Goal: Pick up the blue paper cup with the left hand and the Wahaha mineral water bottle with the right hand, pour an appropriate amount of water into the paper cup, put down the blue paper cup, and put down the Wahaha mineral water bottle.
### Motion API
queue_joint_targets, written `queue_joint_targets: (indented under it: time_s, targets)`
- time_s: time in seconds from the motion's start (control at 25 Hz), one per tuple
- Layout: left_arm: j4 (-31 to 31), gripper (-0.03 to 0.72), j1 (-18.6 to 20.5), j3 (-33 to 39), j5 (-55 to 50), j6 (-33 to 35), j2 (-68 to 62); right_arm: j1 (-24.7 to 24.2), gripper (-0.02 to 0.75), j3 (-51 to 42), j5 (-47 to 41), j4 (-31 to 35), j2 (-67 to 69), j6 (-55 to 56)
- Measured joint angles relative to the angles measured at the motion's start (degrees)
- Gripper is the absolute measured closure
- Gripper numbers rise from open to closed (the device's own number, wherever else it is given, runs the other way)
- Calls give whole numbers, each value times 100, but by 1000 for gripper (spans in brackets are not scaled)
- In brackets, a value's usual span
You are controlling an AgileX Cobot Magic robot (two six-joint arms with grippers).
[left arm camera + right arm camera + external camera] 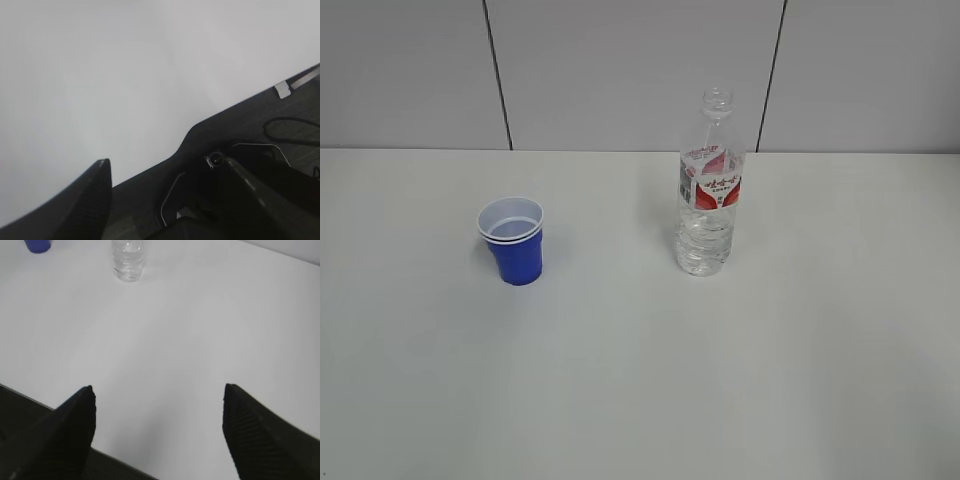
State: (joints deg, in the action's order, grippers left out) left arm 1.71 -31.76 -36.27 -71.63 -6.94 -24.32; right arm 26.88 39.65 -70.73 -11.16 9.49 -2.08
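- The white counter (640, 400) carries both task things, well apart from each other, and neither arm shows in the exterior view.
- The Wahaha mineral water bottle (708, 190) stands upright at about 2 o'clock from the counter's middle, neck open with no cap. Its thin ribbed wall will likely give under a hard squeeze and push water out. It looks only partly filled, so fairly light and bottom-weighted. I would take it around the label band or just below, where the ribs stiffen it.
- The blue paper cup (515, 242) stands upright at about 10 o'clock and looks like two nested cups. It is very light and soft-walled, easily crushed or tipped; a gentle hold on the mid-wall below the rim suits it.
- The right hand (157, 432) has its tool spread wide over bare counter, with the bottle far off at 12 o'clock and the cup at 11.
- The left hand (165, 200) sits at the counter's edge; its tool seems apart and holds nothing, though only one finger shows clearly.
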Motion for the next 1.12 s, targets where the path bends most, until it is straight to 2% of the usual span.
queue_joint_targets:
  time_s: [0.2, 0.36, 0.52, 1.12]
  targets:
    - [-326, 190, 0, 432, 490, 213, 809, 0, 148, -444, -69, -21, -688, 61]
    - [-361, 190, 0, 575, 823, 239, 944, 0, 148, -863, -55, -21, -753, 208]
    - [-377, 190, 0, 597, 859, 249, 944, 0, 148, -1058, 344, -21, -753, 208]
    - [-377, 206, -13, 597, 882, 249, 944, 0, 149, -1096, 462, -21, -753, 208]
